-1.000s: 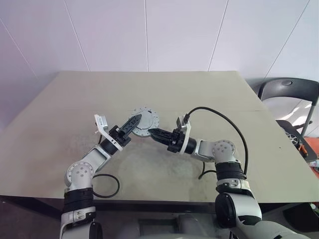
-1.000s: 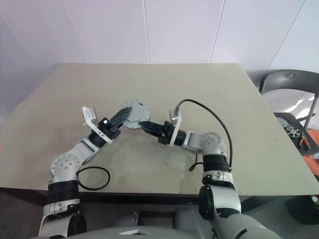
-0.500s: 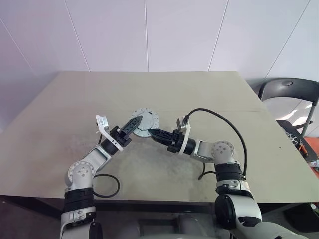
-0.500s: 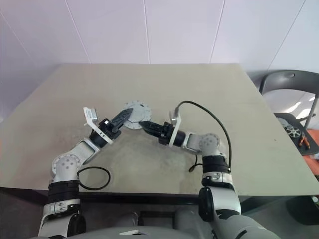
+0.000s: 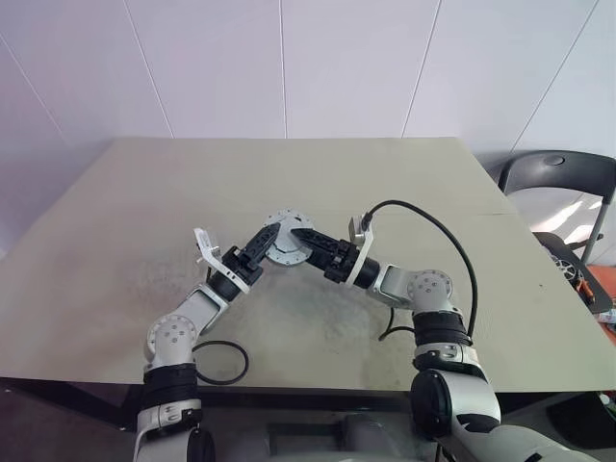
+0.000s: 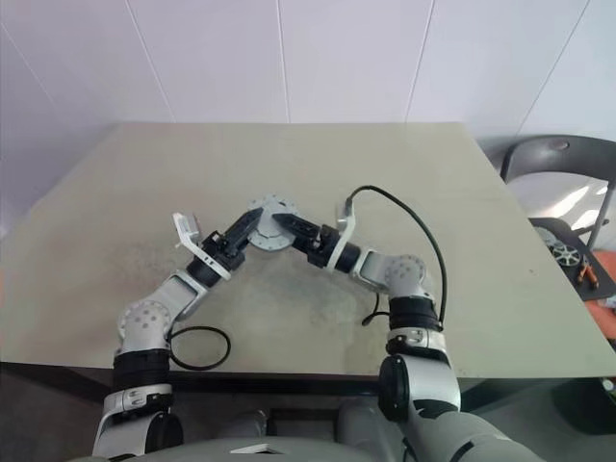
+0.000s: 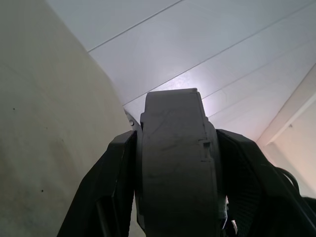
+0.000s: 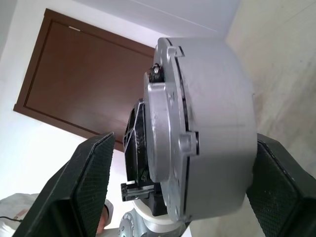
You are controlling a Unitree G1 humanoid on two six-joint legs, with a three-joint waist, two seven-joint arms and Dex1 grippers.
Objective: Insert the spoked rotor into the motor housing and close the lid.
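Note:
A round silvery lid (image 5: 285, 231) with holes around its rim sits on the motor housing (image 7: 173, 163), and the pair hangs just above the beige table (image 5: 385, 183). My left gripper (image 5: 273, 235) is shut on the housing's dark drum, one finger on each side. From the other side, my right gripper (image 5: 301, 236) straddles the same assembly. Its black fingers (image 8: 94, 182) are spread wide, open, on either side of the silvery body (image 8: 217, 128). The spoked rotor is hidden.
A loop of black cable (image 5: 221, 361) lies on the table near its front edge. The right arm's own cable (image 5: 433, 226) arches above the table. A dark chair (image 5: 558, 178) stands beyond the table's right edge.
My right gripper's jaws have spread from nearly shut to wide, and now reach around the lidded housing. The left gripper keeps its hold.

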